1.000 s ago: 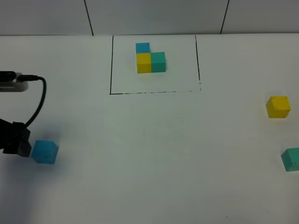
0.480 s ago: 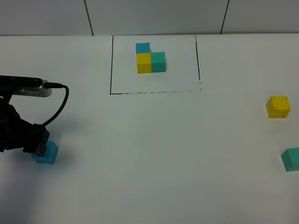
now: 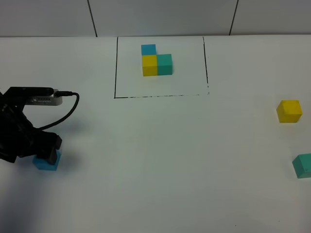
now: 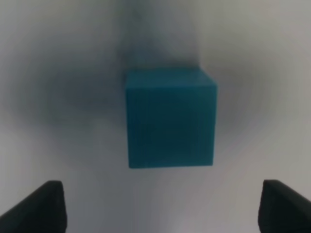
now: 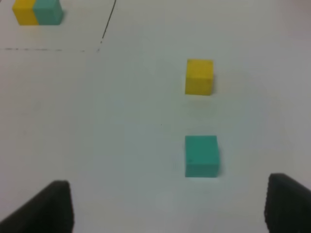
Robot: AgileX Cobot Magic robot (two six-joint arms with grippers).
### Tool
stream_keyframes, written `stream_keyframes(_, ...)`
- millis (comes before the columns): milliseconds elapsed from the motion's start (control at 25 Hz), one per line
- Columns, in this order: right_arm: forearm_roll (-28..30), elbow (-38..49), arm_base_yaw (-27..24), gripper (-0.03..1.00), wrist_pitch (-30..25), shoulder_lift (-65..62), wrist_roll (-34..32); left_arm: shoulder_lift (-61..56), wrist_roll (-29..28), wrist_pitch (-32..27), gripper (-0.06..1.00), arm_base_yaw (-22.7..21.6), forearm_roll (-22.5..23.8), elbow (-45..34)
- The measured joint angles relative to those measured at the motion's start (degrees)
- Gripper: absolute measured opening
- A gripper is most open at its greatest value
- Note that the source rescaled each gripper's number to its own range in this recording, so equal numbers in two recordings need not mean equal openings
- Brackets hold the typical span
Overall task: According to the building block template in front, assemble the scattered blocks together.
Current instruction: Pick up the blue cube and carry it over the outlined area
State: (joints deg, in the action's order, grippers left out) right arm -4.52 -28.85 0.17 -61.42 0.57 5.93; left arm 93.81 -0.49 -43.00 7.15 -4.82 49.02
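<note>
Seen from the high camera, the black left arm (image 3: 19, 141) covers the upper part of the small matte blue cube (image 3: 47, 164). The small matte teal-green cube (image 3: 303, 166) is clipped by that picture's edge. The left wrist view is blurred, and the left tool (image 4: 165, 208) shows only its finger ends. The right wrist view crops the black-bordered L-shaped cube template (image 5: 38, 12), so its blue member is out of frame.

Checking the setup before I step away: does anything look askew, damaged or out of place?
Nothing stands out. The template sits inside its outline; yellow block, green block and blue block lie flat, intact; the left claw hangs open over the blue.
</note>
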Motion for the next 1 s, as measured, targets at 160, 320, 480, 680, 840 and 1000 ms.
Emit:
stream_keyframes(160, 0.0, 0.0, 0.0, 0.62, 0.0, 0.0, 0.0, 2.6, -1.1, 2.5, 0.84, 0.0, 0.1, 0.0)
stream_keyframes(320, 0.0, 0.0, 0.0, 0.62, 0.0, 0.0, 0.0, 4.5, -1.2, 6.3, 0.83, 0.0, 0.1, 0.0)
stream_keyframes(480, 0.0, 0.0, 0.0, 0.62, 0.0, 0.0, 0.0, 7.3, -1.2, 8.1, 0.83, 0.0, 0.1, 0.0)
stream_keyframes(680, 0.0, 0.0, 0.0, 0.62, 0.0, 0.0, 0.0, 9.4, -1.2, 9.7, 0.75, 0.0, 0.1, 0.0)
stream_keyframes(840, 0.0, 0.0, 0.0, 0.62, 0.0, 0.0, 0.0, 9.5, -1.3, 10.2, 0.43, 0.0, 0.1, 0.0)
stream_keyframes(1000, 0.0, 0.0, 0.0, 0.62, 0.0, 0.0, 0.0, 9.5, -3.8, 9.7, 0.00, 0.2, -0.9, 0.8)
